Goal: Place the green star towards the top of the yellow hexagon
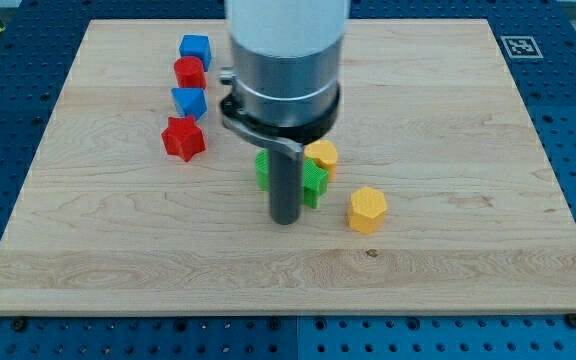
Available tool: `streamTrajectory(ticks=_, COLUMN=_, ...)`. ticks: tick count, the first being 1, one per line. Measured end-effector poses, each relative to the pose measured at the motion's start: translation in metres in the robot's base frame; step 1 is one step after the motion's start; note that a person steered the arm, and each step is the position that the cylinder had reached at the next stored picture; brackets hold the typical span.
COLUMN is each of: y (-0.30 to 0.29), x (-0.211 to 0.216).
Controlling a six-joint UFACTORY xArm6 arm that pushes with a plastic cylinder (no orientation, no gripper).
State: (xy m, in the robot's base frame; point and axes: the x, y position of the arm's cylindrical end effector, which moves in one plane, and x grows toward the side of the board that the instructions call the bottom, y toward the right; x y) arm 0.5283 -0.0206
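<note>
My tip (285, 220) hides much of the green star (313, 183)

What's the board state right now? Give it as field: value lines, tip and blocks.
tip: my tip is down on the board, at the view's bottom of the green blocks
green blocks: two, partly hidden behind the rod; the one on the view's right is the star
yellow hexagon: to the view's right of my tip, apart from the green blocks
second yellow block: touching the green one
red and blue blocks: four in a column, view's upper left
</note>
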Motion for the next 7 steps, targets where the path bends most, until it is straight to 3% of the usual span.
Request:
streamTrajectory(ticks=1, y=-0.023, x=-0.005)
streamTrajectory(ticks=2, y=-0.007, x=-0.024)
streamTrajectory(ticks=5, y=0.074, x=-0.024)
streamTrajectory(ticks=7, y=0.011, x=-0.017)
